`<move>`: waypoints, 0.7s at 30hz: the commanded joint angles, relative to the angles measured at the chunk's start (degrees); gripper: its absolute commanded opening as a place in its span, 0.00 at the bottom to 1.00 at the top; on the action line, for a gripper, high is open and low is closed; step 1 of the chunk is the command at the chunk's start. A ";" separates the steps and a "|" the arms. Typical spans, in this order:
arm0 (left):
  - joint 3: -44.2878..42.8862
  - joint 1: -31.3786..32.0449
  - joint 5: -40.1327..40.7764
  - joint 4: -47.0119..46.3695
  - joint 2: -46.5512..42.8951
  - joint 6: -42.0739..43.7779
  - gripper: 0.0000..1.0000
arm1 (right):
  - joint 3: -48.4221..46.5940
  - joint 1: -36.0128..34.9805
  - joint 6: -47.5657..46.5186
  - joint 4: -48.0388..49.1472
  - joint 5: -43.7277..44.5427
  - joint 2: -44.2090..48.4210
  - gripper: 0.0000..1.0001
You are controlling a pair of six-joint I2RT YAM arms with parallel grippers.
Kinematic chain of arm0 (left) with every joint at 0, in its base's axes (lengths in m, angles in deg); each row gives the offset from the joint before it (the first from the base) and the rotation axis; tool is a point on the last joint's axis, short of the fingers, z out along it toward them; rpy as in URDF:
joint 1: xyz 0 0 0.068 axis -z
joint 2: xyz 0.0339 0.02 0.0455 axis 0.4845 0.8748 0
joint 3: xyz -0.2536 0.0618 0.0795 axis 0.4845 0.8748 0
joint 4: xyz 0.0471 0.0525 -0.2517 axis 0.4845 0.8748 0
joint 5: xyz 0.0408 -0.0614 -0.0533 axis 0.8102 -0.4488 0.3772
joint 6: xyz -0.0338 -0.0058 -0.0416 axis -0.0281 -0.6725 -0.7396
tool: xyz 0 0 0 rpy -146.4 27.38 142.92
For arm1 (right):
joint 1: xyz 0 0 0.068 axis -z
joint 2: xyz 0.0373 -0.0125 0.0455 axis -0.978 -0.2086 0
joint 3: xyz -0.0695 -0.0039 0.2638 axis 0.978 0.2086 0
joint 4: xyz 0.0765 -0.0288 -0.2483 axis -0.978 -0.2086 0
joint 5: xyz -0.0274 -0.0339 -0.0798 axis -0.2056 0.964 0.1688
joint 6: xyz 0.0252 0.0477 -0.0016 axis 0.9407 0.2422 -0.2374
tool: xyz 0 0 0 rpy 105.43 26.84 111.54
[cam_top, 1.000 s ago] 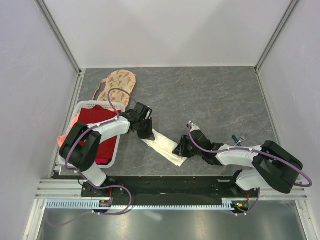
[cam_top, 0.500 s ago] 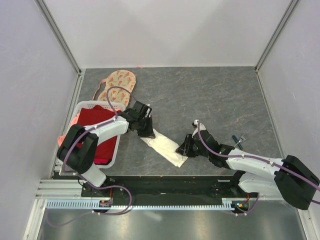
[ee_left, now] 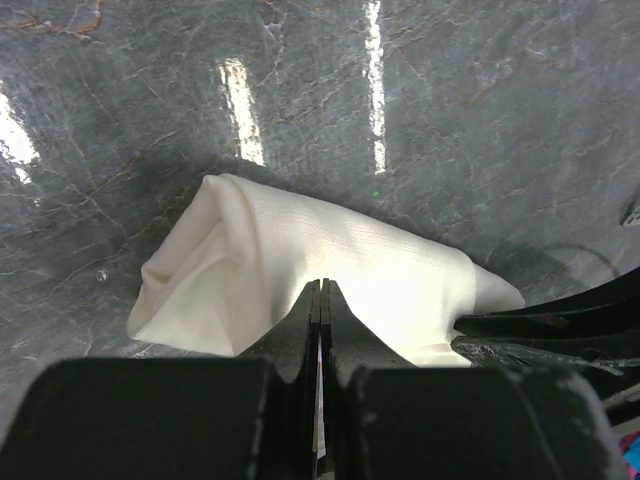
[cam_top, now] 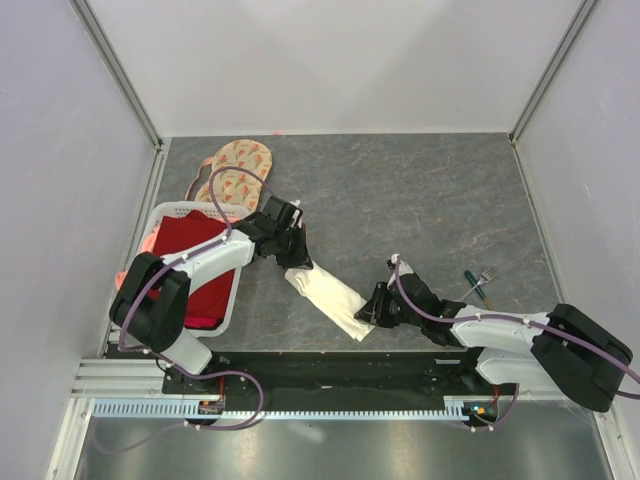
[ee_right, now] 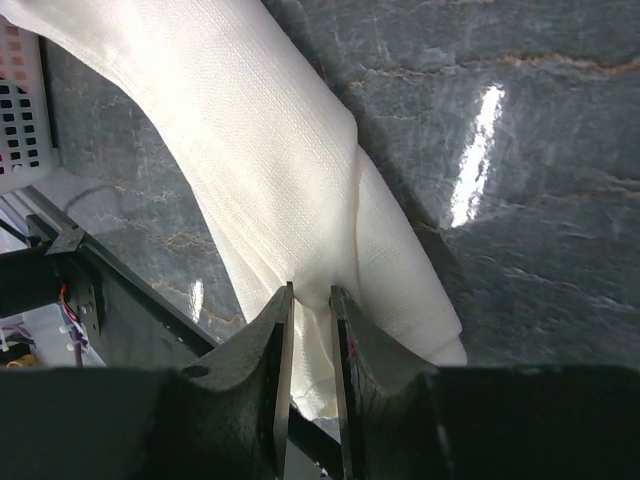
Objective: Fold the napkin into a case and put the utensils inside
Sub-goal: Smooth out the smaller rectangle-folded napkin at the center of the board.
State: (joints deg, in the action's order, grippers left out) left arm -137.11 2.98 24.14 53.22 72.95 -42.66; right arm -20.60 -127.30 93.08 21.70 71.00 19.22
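- cream-white thin cloth napkin lies by the middle of the near edge of the bench, bunched into a narrow strip, not flat layers
- left gripper: jaws shut empty, just above the strip's far end
- right gripper: jaws nearly closed, cloth clamped between them at the near end
- risk: thin cloth slips from the right pinch if that arm pulls away, and the strip collapses
- risk: the near end sits close to the near edge and could drop over it
- risk: bunching leaves no pocket for the slim metal utensils, which lie well apart toward the right edge
- long axis is diagonal: one end points to the far-left corner, the other to the near edge, right of centre
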 commanded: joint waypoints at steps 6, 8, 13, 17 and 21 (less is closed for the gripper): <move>1.01 -0.50 -1.99 1.44 -13.12 2.18 0.08 | -1.21 -0.49 -2.81 -15.21 7.07 9.22 0.30; 2.59 -0.94 -1.47 1.61 -17.16 2.27 0.12 | -3.83 -0.49 -3.78 -19.51 7.87 10.28 0.30; 4.62 -1.99 -1.37 2.41 -21.66 2.36 0.29 | -15.15 -0.49 -10.18 -25.94 9.10 7.22 0.32; 5.85 -2.08 -4.09 0.84 -20.43 1.40 0.32 | -21.06 -0.49 -13.01 -26.38 8.75 0.28 0.36; 8.05 -2.08 -4.54 -1.10 -20.42 -0.27 0.35 | -21.52 -0.58 -12.49 -22.79 8.05 -4.30 0.39</move>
State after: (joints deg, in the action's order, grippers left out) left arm -131.10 1.08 21.52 54.49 52.53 -42.36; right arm -41.10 -127.63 82.61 -1.71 78.70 18.41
